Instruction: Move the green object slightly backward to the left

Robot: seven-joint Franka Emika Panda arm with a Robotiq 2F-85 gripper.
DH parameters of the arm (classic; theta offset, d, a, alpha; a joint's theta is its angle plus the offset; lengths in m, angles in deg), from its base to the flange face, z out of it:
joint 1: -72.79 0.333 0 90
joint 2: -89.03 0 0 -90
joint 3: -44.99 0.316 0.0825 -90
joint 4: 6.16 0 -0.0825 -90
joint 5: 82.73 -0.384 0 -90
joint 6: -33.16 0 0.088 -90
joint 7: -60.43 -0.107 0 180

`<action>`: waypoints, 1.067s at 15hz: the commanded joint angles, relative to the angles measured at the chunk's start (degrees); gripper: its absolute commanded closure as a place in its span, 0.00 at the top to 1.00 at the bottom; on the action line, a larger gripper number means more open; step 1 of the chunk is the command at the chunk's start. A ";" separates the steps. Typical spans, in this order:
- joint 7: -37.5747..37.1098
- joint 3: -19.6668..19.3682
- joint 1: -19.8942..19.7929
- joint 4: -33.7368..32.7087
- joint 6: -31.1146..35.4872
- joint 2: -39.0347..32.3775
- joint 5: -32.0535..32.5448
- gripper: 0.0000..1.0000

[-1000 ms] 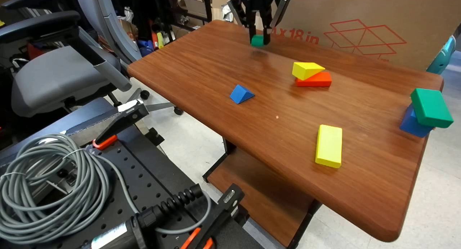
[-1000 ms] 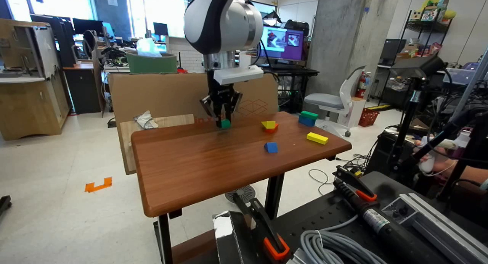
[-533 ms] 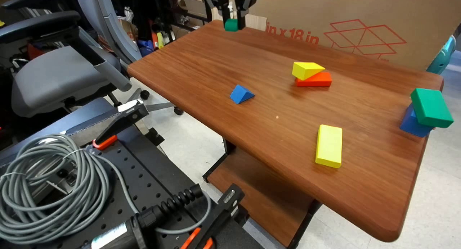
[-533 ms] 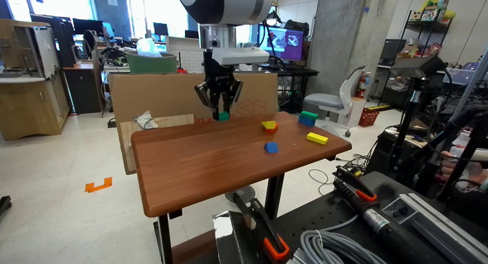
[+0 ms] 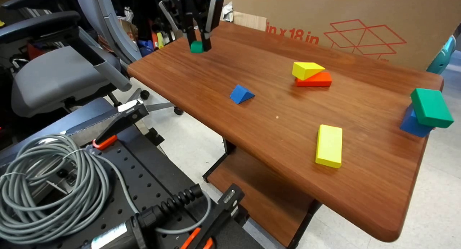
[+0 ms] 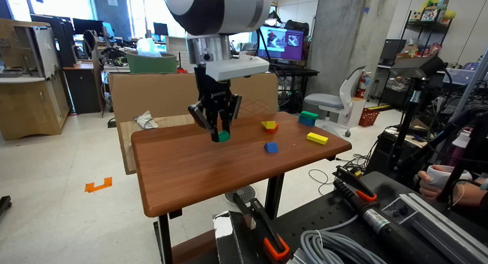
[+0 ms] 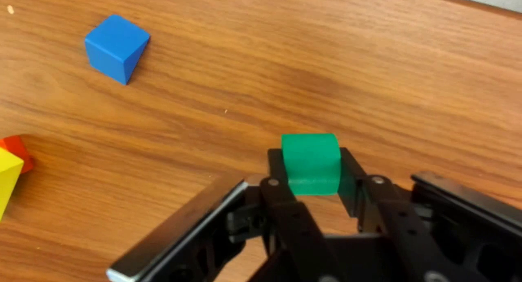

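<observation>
My gripper (image 5: 198,44) pinches the green block (image 7: 311,164) from both sides, only as wide as that. The block hangs at its very tip, above the tabletop (image 6: 179,172), so I think it must go down next.

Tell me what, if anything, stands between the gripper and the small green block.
Nothing visible does: the gripper is closed directly on the small green block. The blue wedge lies apart from both, toward the wrist view's upper left.

the tabletop (image 5: 223,67) lies open under the fingers (image 7: 277,164), the blue wedge (image 5: 241,94) well apart.
</observation>
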 commanded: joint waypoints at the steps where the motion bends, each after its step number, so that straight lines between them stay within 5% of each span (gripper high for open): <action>1: -1.62 0.09 2.01 -1.27 -0.73 -2.52 2.56 0.09; 8: -3.01 -1.01 5.16 -2.72 -0.29 -6.44 7.29 0.09; 9: -3.10 -1.10 5.26 -2.77 -0.37 -6.44 7.62 0.59; 16: -2.72 0.32 4.43 0.78 0.72 -1.28 6.72 1.00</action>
